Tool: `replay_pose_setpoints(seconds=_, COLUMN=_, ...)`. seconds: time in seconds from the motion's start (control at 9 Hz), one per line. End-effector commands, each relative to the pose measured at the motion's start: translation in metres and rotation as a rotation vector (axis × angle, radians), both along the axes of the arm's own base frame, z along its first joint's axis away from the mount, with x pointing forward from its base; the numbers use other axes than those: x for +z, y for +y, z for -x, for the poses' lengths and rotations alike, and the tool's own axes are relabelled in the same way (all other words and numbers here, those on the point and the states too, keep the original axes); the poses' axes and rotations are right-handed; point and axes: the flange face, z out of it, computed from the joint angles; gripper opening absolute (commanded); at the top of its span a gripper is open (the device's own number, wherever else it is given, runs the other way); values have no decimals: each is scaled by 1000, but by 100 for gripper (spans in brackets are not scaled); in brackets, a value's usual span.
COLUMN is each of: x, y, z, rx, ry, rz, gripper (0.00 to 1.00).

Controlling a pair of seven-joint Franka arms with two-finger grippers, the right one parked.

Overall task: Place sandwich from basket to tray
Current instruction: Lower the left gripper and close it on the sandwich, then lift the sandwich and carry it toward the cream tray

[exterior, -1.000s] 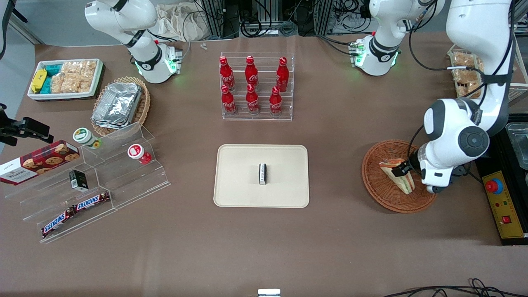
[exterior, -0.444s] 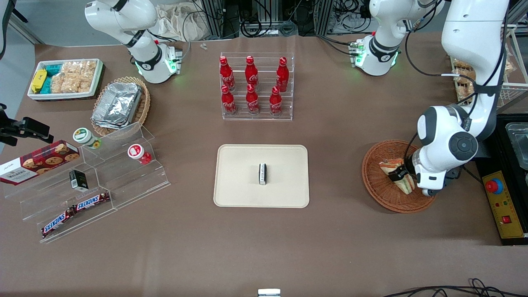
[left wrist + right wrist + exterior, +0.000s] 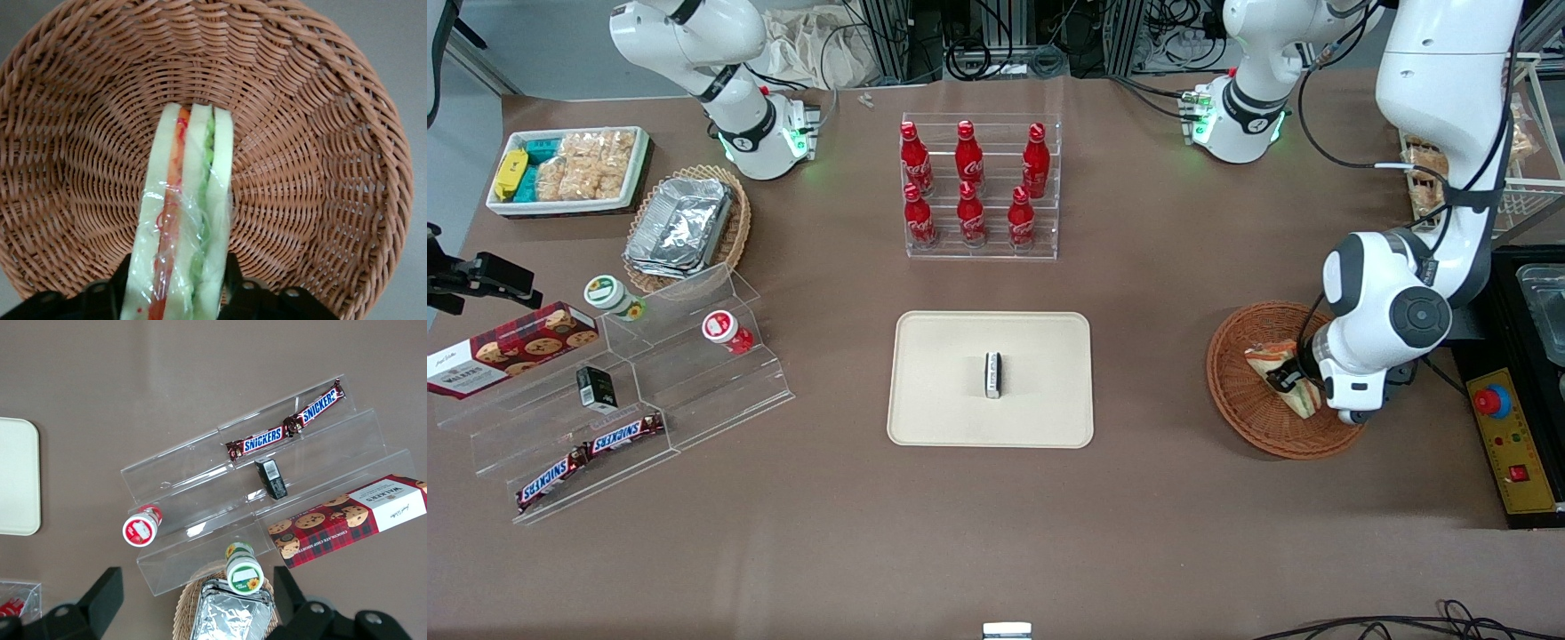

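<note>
The sandwich (image 3: 1267, 360), a clear-wrapped wedge of pale bread with orange, red and green filling, lies in the round reddish-brown wicker basket (image 3: 1234, 391) toward the working arm's end of the table. My left gripper (image 3: 1288, 380) is down in the basket with one black finger against each bread face. In the left wrist view the sandwich (image 3: 190, 193) stands on edge between the fingers (image 3: 235, 283), over the basket's weave (image 3: 320, 167); the gripper (image 3: 177, 293) is shut on it. The cream-beige tray (image 3: 951, 409) lies at the table's middle.
A small black-and-white item (image 3: 992, 374) stands on the tray. A clear rack of red cola bottles (image 3: 978, 187) is farther from the front camera than the tray. A yellow control box (image 3: 1513, 449) sits beside the basket at the table's end.
The left arm came down and shifted slightly toward the table's middle, bringing the gripper lower around the sandwich. The sandwich stays in the basket.
</note>
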Motion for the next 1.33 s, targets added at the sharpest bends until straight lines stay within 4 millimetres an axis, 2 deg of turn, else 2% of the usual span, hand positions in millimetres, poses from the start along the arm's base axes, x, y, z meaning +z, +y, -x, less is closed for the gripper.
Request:
replay_pose_setpoints(seconds=0.0, x=30, y=-7, z=1, rx=3, ry=22, rz=-10, gripper=0)
replay_pose_setpoints(seconds=0.11, x=54, y=-12, z=1, rx=-17, ry=43, rz=-15, gripper=0)
replay_pose_setpoints(seconds=0.22, x=91, y=-18, z=-2, rx=-28, ry=51, rz=-16, gripper=0)
replay_pose_setpoints(seconds=0.33, x=139, y=-33, z=-8, rx=-56, ry=73, rz=-15, gripper=0)
replay_pose_setpoints(seconds=0.44, x=199, y=-44, z=-16, rx=-78, ry=103, rz=-12, gripper=0)
replay_pose_setpoints(seconds=0.56, x=250, y=-61, z=-17, rx=-132, ry=122, rz=-3, gripper=0)
replay_pose_setpoints(seconds=0.67, x=281, y=-76, z=-13, rx=-182, ry=120, rz=14, gripper=0)
replay_pose_setpoints(seconds=0.78, x=299, y=-93, z=-9, rx=-235, ry=100, rz=26, gripper=0)
replay_pose_setpoints(seconds=1.0, x=298, y=-145, z=4, rx=-372, ry=113, rz=41, gripper=0)
replay_pose_setpoints(seconds=1.11, x=298, y=-156, z=5, rx=-407, ry=114, rz=54, gripper=0)
replay_pose_setpoints(seconds=1.22, x=293, y=-185, z=11, rx=-501, ry=123, rz=63, gripper=0)
